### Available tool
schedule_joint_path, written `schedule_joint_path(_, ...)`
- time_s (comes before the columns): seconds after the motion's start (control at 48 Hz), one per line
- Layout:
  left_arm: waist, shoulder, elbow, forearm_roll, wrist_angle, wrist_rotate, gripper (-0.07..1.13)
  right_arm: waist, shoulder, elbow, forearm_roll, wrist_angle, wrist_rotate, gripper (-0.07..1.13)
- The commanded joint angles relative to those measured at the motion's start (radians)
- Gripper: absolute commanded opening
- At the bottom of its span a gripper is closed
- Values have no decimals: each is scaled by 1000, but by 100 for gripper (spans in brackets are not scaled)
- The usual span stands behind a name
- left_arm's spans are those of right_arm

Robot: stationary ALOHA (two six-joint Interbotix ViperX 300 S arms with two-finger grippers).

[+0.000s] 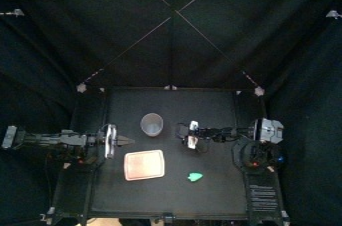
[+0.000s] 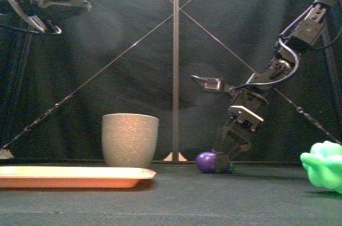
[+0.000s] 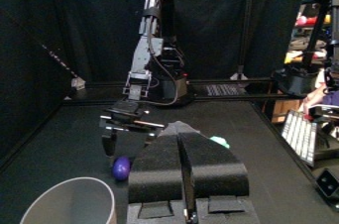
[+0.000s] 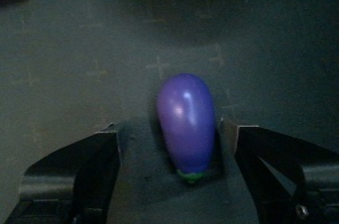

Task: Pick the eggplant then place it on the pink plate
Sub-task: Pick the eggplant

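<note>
Lying on its side on the black table (image 1: 214,195), the purple eggplant (image 4: 188,124) sits to the right of the grey cup (image 2: 130,140) and somewhat nearer the table's front edge. The right gripper (image 4: 176,131) is lowered over it with its jaws spread wide, one on each side of the eggplant's length. In the right wrist view a wide strip of table shows between the left jaw and the eggplant, so it has hold of nothing. In the front view the jaw tips reach down to table level right at the eggplant (image 2: 210,161).

The left gripper (image 3: 187,134) hangs well left of the grey cup with its jaws pressed together and nothing between them.

One eggplant, one grey cup, one pink plate (image 1: 143,164) and one green toy (image 1: 195,177) are on the table. The pink plate lies in front of the grey cup, empty. The green toy lies further forward and to the right of the cup, near the plate's right edge but apart from it.
</note>
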Motion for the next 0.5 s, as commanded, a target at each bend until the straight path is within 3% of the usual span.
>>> schedule_joint_path(0.021,3,3,-12,2,-5,0,-3,-5,-17,-23,3,-2,-2,103)
schedule_joint_path(0.25,5,3,-11,2,-5,0,-3,-9,-14,-41,3,2,0,98)
schedule_joint_path(0.5,9,3,-9,2,-5,0,-3,-2,2,-44,11,3,2,68)
